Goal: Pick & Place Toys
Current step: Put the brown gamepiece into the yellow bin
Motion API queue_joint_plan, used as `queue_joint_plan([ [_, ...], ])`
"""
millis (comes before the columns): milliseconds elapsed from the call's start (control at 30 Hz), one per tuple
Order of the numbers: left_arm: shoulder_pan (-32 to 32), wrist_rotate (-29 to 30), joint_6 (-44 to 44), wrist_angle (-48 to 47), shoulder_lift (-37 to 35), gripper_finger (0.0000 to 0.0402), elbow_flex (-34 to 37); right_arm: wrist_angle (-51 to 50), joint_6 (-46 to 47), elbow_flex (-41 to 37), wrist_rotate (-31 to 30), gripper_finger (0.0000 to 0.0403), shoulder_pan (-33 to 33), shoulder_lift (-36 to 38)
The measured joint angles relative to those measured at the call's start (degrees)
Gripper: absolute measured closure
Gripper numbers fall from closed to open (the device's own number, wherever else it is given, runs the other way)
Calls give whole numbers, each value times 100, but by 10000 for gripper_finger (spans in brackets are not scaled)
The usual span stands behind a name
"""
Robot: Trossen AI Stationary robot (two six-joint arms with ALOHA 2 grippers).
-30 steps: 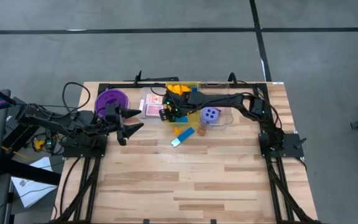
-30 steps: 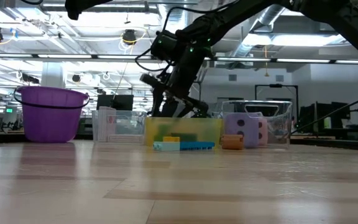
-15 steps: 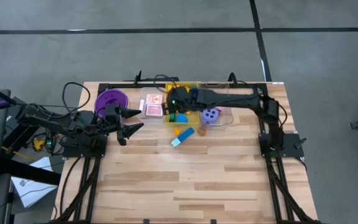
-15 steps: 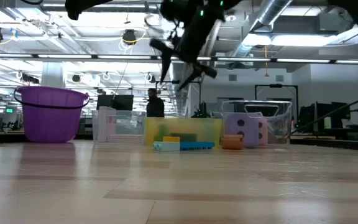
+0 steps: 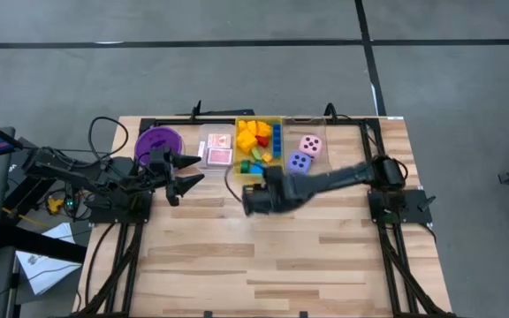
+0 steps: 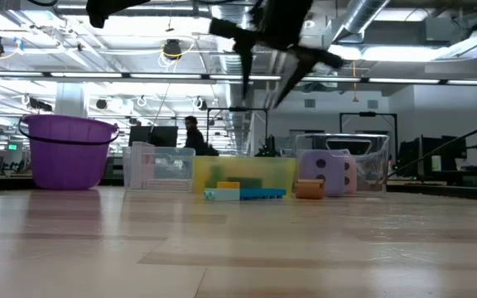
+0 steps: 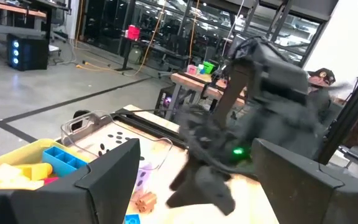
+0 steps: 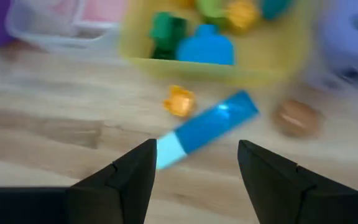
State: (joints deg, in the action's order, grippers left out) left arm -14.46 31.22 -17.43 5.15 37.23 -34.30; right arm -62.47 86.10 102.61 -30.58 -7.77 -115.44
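I log the right gripper [image 5: 253, 200] above the bare wood in front of the yellow bin [image 5: 278, 146], its two fingers [image 8: 114, 183] spread apart with nothing between them; from its wrist camera I see it hanging over a long blue block [image 8: 207, 127] with a pale end, lying flat on the table. Beside that block I note a small orange block [image 8: 179, 101] and, on its other side, a brownish round piece [image 8: 298, 117], all three loose on the wood just outside the yellow bin. Inside the bin I count a heap of yellow blocks [image 5: 253, 135], a blue block [image 5: 277, 135] along one wall, and green and red pieces toward the near end. The clear bin [image 5: 320, 163] next to it holds the pink die [image 5: 309, 145] and the purple die [image 5: 300, 162], side by side. On the other flank of the yellow bin I see a second clear bin [image 5: 201, 147] with the red-and-white playing cards [image 5: 219, 148] in it, and beyond that the purple bowl [image 5: 158, 141]. The left gripper [image 5: 188, 173] waits at the table's left edge near the bowl, its fingers held wide and empty. In the low view a person [image 6: 194, 136] shows in the room behind the table.
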Motion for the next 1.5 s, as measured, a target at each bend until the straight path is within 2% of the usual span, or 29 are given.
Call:
queue_joint_plan([
  [167, 0, -69, 0, -2, 0, 97, 0, -1357, 2082, 2, -337, 184, -531, 0],
  [267, 0, -222, -2, -2, 0, 97, 0, -1682, 2476, -75, -310, 179, -522, 0],
  [500, 0, -415, -2, 0, 0, 97, 0, -1145, 1968, -354, 342, 154, 3, -2],
  [900, 0, -417, -2, -2, 0, 97, 0, -1379, 2025, -599, 391, 152, 35, -55],
  [1067, 0, -415, -2, 0, 0, 97, 0, -585, 2014, -1268, 679, 152, 62, -59],
  [1233, 0, -416, -2, 0, -1, 97, 0, -472, 2004, -1520, 651, 152, 171, -59],
  [1500, -2, -420, -408, 2, -2, 97, 0, 497, 1910, -2013, 670, 152, 454, -59],
])
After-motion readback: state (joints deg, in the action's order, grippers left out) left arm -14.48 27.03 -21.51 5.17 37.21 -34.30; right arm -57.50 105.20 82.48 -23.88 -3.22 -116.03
